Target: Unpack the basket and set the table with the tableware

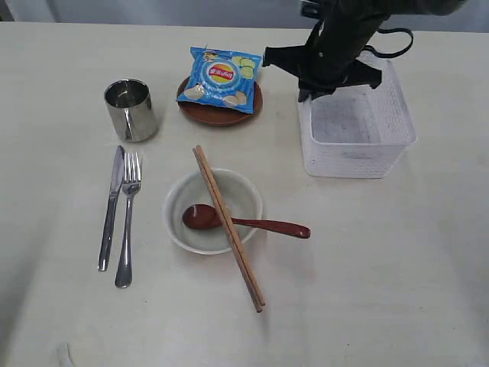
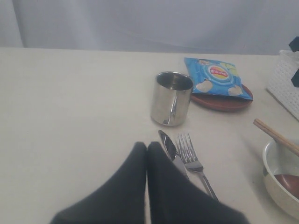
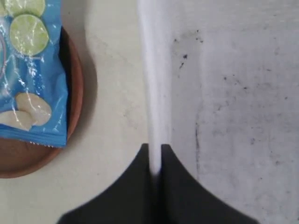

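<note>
At the far right of the plain pale cream tabletop (image 1: pixel 397 275) stands the white lattice-sided plastic basket (image 1: pixel 353 157), emptied. My right gripper (image 3: pixel 155 149) is nipped narrowly on its thin side wall, which I judge light and flexible (one-sided lifts may tip it). My left gripper (image 2: pixel 147 148) is pressed together, empty.

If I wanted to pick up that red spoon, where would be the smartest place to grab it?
The free handle end of the spoon, from above on the bowl's right side in the exterior view. That end sticks out past the rim, while the chopsticks lie across its neck.
</note>
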